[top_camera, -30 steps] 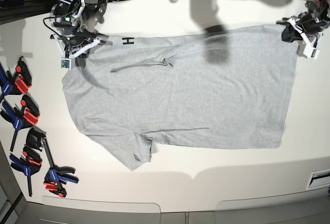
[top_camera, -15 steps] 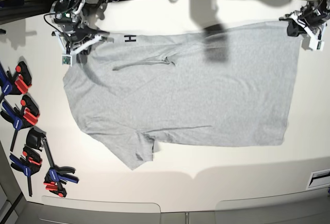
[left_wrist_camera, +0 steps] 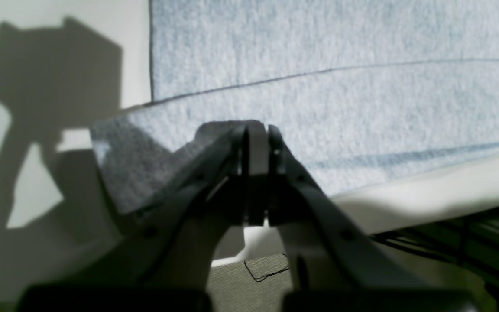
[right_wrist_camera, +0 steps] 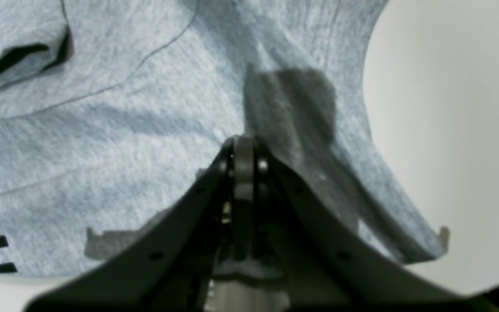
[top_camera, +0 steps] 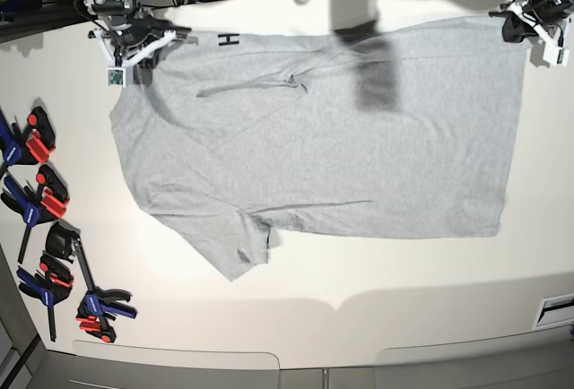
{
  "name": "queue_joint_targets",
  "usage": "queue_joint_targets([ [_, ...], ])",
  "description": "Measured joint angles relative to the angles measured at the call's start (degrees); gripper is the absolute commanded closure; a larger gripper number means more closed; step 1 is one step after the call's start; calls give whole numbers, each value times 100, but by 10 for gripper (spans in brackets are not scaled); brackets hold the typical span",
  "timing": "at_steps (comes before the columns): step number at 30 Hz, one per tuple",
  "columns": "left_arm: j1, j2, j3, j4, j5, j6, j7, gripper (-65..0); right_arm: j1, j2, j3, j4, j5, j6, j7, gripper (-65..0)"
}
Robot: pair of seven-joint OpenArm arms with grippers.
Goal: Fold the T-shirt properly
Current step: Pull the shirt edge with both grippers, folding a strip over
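Right gripper (top_camera: 134, 48) clamped on the shirt's shoulder edge at eleven o'clock, jaws pinched tight through the cloth. Left gripper (top_camera: 536, 32) likewise nipped on the hem corner at one o'clock, fabric bunched between its jaws. T-shirt (top_camera: 323, 138) spread flat across the table (top_camera: 404, 308), plain side up, one sleeve trailing toward seven o'clock, black lettering (top_camera: 226, 40) peeking at the top edge. Clamps (top_camera: 45, 228) parked out at nine o'clock. Risk from here, probably: thin pinch slipping under tension, or uneven pulling skewing the far edge and wrinkling the fold.
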Motion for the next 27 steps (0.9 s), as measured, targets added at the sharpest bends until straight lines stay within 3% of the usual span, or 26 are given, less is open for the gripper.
queue_joint_targets([
  [10,131,-17,-20,11,-127,-37,116,0,-107,-15,527,109,302,168,-295,0],
  [13,136,-22,-26,11,-393,-33,420,0,-116,-15,608,107,378,260,-361,0],
  [27,321,-20,-28,11,-555,-59,369,0,-114,-13,769,107,439,308,-487,0],
])
